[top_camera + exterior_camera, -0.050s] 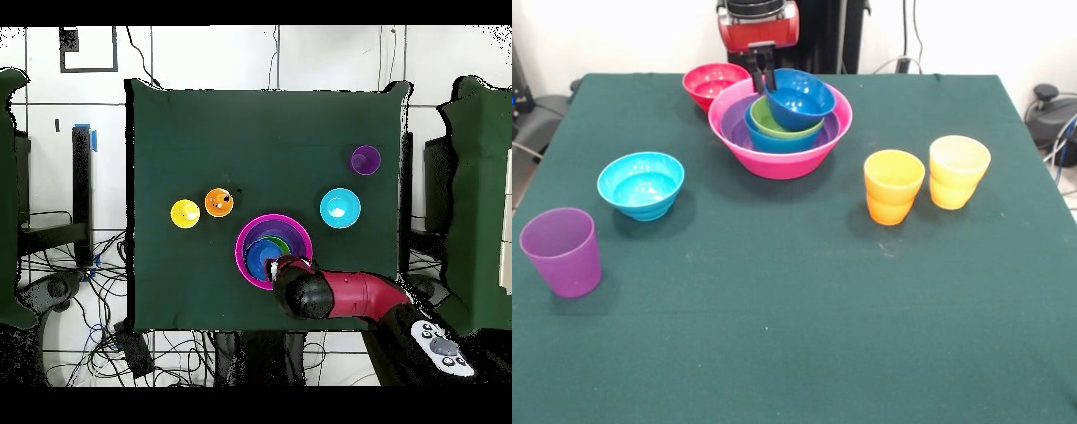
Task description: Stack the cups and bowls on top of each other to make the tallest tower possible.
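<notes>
**Dark blue bowl hanging tilted over the nest**

I am watching the claw (764,78) pinching the left rim of the round dark blue plastic bowl (800,99), its black fingers closed on that edge. The bowl is tilting, sitting partly over the lime green plastic bowl (781,124), which is nesting in the mid blue bowl (777,140), the large purple bowl (737,131) and the wide hot-pink plastic bowl (777,159) at the base of the tower.

I am judging the risk to be the one-sided rim grip: the bowl could be swinging or slipping as it is released, landing crooked, or the claw could be nudging the whole pile.

The small red-pink bowl (713,84) is standing just beside the pile, crowding that side. The cyan plastic bowl (641,184), translucent purple tumbler (562,251), orange tumbler (893,185) and yellow tumbler (958,170) are standing well apart, leaving the middle of the green counter (803,309) open.
</notes>
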Motion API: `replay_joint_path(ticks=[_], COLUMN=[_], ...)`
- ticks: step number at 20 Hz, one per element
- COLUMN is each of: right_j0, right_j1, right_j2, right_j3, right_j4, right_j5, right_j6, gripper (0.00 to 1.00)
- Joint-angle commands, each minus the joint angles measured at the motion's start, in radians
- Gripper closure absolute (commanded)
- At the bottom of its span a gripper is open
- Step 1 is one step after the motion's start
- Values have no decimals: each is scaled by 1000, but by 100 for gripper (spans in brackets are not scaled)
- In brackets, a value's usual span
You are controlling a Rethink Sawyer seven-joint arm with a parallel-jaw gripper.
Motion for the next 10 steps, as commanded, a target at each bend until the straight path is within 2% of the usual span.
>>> replay_joint_path(ticks=[1,10], right_j0=[7,1], right_j1=[-7,-10], right_j2=[56,70], right_j3=[-42,-46], right_j4=[-54,-51], right_j5=[-20,-10], right_j6=[24,13], gripper=[0,0])
